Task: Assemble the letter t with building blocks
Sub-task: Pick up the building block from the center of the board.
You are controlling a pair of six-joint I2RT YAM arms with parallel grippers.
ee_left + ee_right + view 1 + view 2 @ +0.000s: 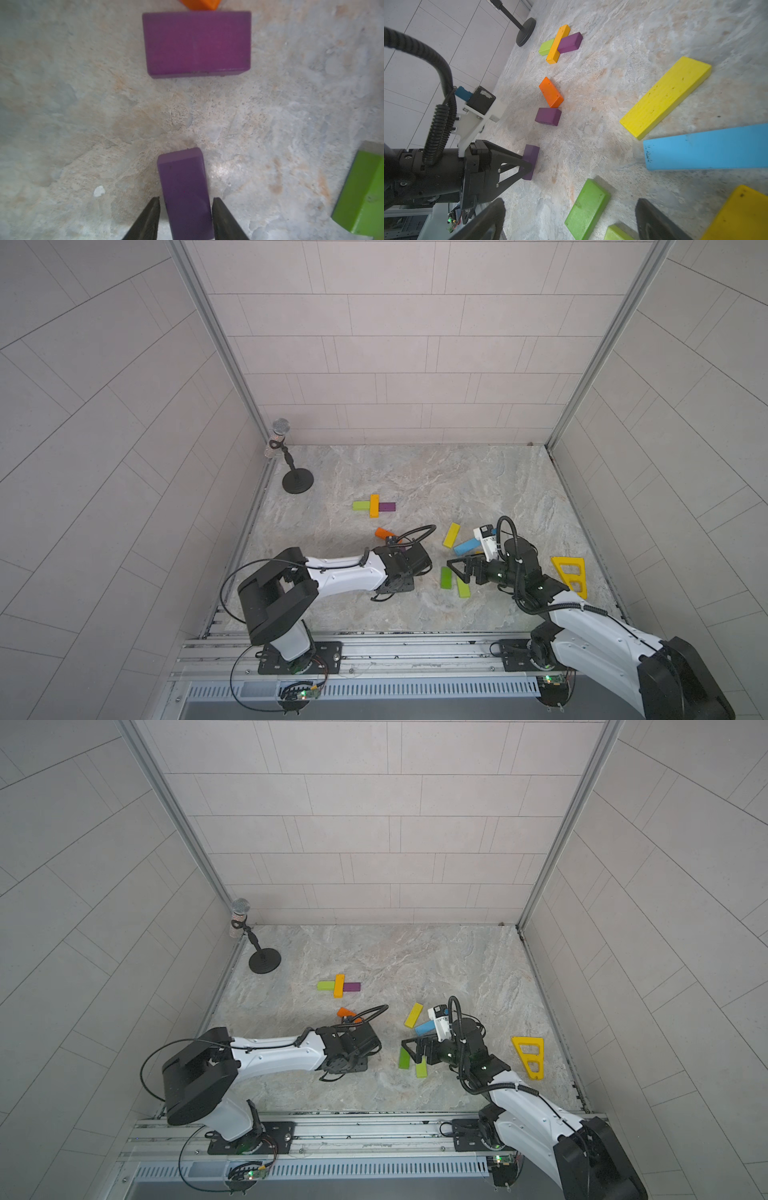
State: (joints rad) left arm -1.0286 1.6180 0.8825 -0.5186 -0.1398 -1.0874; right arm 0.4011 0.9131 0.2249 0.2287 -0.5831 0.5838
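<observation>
A lime block [361,505], an amber block [374,505] and a purple block [387,507] lie joined as a cross at mid-table. Nearer, an orange block [551,92] touches a flat purple block [197,43]. Another purple block [185,193] stands on its edge on the table between the fingers of my left gripper [186,198]. The jaws are close around it, with a thin gap on each side. My right gripper [571,207] hangs wide open over a green block [586,207], holding nothing.
Beside the right gripper lie a yellow block [451,535], a light blue block [464,547] and a lime block [463,587]. A yellow frame piece with cut-outs [571,574] sits at the right. A microphone stand [297,481] is at the back left.
</observation>
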